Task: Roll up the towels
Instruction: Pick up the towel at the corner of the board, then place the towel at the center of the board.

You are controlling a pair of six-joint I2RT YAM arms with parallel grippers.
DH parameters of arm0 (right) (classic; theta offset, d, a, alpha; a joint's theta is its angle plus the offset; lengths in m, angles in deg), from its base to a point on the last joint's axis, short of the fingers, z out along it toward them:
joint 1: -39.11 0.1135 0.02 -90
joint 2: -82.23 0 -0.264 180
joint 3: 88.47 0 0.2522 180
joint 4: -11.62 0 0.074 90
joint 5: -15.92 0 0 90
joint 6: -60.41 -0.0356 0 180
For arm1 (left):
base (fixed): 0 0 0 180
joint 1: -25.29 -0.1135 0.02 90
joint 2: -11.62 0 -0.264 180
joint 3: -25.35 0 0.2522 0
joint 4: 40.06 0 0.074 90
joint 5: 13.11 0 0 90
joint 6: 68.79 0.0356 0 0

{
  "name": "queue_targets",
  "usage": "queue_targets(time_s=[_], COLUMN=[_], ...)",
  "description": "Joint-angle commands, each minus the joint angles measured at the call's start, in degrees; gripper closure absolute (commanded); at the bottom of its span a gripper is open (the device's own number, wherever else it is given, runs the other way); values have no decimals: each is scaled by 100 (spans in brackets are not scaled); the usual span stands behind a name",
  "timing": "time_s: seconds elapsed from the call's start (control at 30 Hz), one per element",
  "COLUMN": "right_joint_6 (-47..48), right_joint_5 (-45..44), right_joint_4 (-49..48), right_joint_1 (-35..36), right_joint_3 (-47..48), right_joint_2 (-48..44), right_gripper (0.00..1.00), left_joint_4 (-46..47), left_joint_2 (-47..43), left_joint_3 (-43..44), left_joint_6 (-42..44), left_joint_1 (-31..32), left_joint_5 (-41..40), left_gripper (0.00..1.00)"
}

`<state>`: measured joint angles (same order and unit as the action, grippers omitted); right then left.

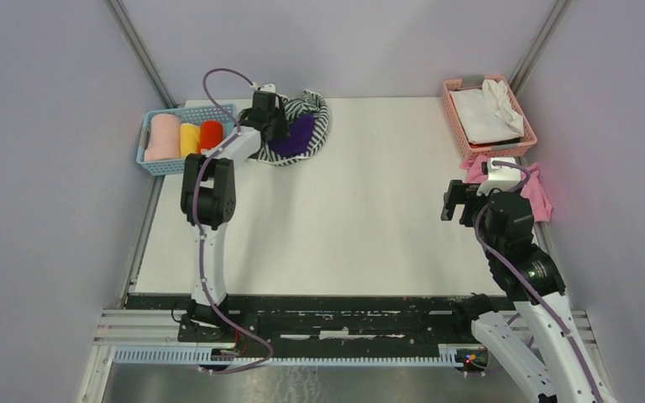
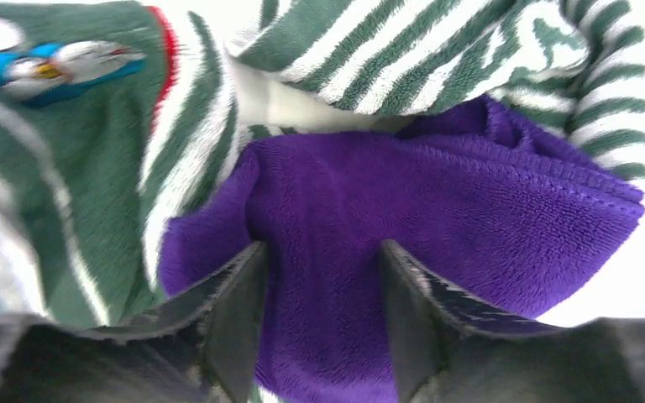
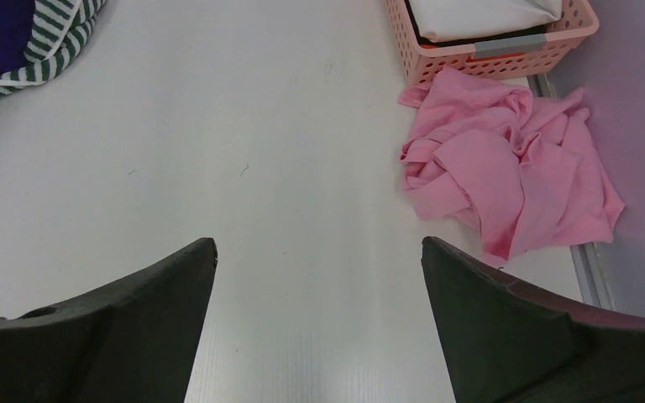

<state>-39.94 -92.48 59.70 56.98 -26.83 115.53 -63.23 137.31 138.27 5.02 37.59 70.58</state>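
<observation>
Left wrist view: my left claw [image 2: 321,248] straddles a fold of the purple cloth [image 2: 453,210], half spread; pinching or not, I cannot tell.
Towels: purple cloth on the striped towel [image 2: 437,50], just right of the blue basket [image 1: 159,165].
Other side: my right claw [image 3: 319,252] is spread, empty.
Risk: a deep bite may drag both towels.

The small deep-purple cloth [image 2: 470,210] lies crumpled on top of the larger green-and-white striped towel [image 2: 403,59], which is bunched in a heap at the worktop's [image 1: 344,218] far-left edge.
</observation>
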Motion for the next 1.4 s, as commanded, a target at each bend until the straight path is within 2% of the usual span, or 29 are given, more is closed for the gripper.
queue_targets(time_s=[0.0, 0.1, 0.2, 0.37, 0.53, 0.63, 0.7, 0.73, 0.8, 0.83, 0.87, 0.97, 1.07, 1.23, 1.37], right_joint_6=[80, 88, 85, 76, 47, 25, 3, -14, -40, -64, -87, -151, -286, -731, -949], right_joint_5=[17, 46, 62, 140, 188, 270, 315, 333, 436, 515, 605, 883, 1115, 1800, 2445], right_joint_4=[-198, -190, -187, -205, -253, -263, -289, -306, -321, -317, -302, -224, -90, 125, 117], right_joint_1=[10, 16, 11, 13, 15, 15, 19, 11, 16, 20, 15, 14, 15, 20, 12], right_joint_3=[-4, -3, 0, 10, 2, -7, -7, -14, -11, -8, 1, 63, 154, 234, 287], right_joint_2=[53, 46, 13, -52, -209, -276, -301, -301, -274, -249, -215, -36, 288, 1302, 2167], right_gripper=[0, 0, 0, 0, 0, 0, 0, 0, 0, 0, 0, 0, 0, 0, 3], left_joint_4=[-452, -663, -621, -620, -598, -484, -148, 52, 228, 195, 108, -187, -394, -265, -53], left_joint_2=[782, 875, 247, -1202, -2551, -3285, -3785, -3977, -4237, -4303, -4348, -4405, -4383, -4467, -4427], left_joint_3=[987, 1318, 1334, 1239, 744, 82, -490, -806, -1253, -1431, -1578, -2093, -2595, -3440, -3790], left_joint_6=[432, 511, 584, 829, 1216, 1215, 1062, 949, 691, 537, 432, 156, 3, -330, -605], left_joint_1=[80, 87, 110, 328, 935, 1353, 1591, 1718, 1853, 1868, 1864, 1856, 1856, 1953, 2380], left_joint_5=[253, 262, 252, 240, 229, 314, 812, 1063, 1334, 1340, 1251, 708, 629, 1249, 1381], left_gripper=[55, 81, 97, 97, 97, 88, 82, 74, 47, 39, 36, 32, 32, 31, 31])
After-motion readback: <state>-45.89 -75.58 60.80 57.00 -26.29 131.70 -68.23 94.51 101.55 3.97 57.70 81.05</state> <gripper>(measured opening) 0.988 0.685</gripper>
